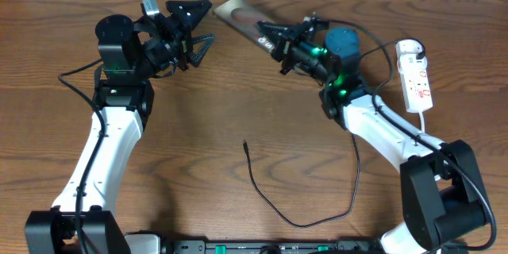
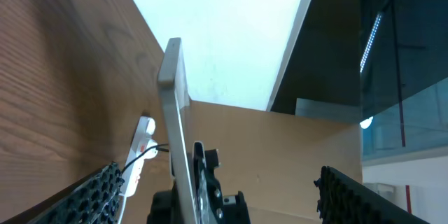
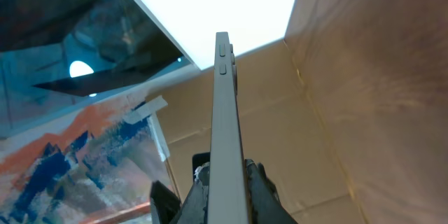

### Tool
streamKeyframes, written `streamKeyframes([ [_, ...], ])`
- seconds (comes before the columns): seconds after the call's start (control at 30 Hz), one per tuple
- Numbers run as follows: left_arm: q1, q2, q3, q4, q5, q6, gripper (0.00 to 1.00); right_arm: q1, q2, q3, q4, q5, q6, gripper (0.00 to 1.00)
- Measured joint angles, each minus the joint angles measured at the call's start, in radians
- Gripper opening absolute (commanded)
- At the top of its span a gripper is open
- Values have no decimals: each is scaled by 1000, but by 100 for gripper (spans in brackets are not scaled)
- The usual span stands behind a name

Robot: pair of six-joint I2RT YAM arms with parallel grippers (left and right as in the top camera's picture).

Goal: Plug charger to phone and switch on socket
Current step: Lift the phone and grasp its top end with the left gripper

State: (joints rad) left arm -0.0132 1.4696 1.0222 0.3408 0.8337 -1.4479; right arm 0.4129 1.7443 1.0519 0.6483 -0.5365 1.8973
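1. Both steps are looking undone: the charger (image 1: 244,146) cable is lying loose on the desk (image 1: 198,111), its tip well apart from the phone (image 1: 238,14), and the socket (image 1: 417,75) is sitting at the right edge with the charger's plug in it
2. The right hand (image 1: 271,36) is reaching toward the far edge, clamping the phone edge-on between its fingers
3. The left hand (image 1: 208,22) is hovering just beside the phone, jaws spread wide and gripping nothing

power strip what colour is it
White power strip with small red marks; shows best in the overhead view.
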Motion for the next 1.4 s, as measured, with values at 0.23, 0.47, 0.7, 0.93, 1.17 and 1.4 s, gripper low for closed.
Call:
streamKeyframes([
  [0.23,0,0,0,-3,-2,-4,86,50,0,0,5,0,11,1],
  [0.47,0,0,0,-95,-21,35,86,88,0,0,50,-1,5,1],
  [0.7,0,0,-1,-179,-63,39,86,119,0,0,51,5,-25,1],
  [0.93,0,0,-1,-177,-81,70,86,148,0,0,44,11,-71,2],
  [1.17,0,0,-1,-177,-81,92,86,172,0,0,29,20,-90,1],
  [1.4,0,0,-1,-177,-82,92,86,174,0,0,15,22,-81,1],
])
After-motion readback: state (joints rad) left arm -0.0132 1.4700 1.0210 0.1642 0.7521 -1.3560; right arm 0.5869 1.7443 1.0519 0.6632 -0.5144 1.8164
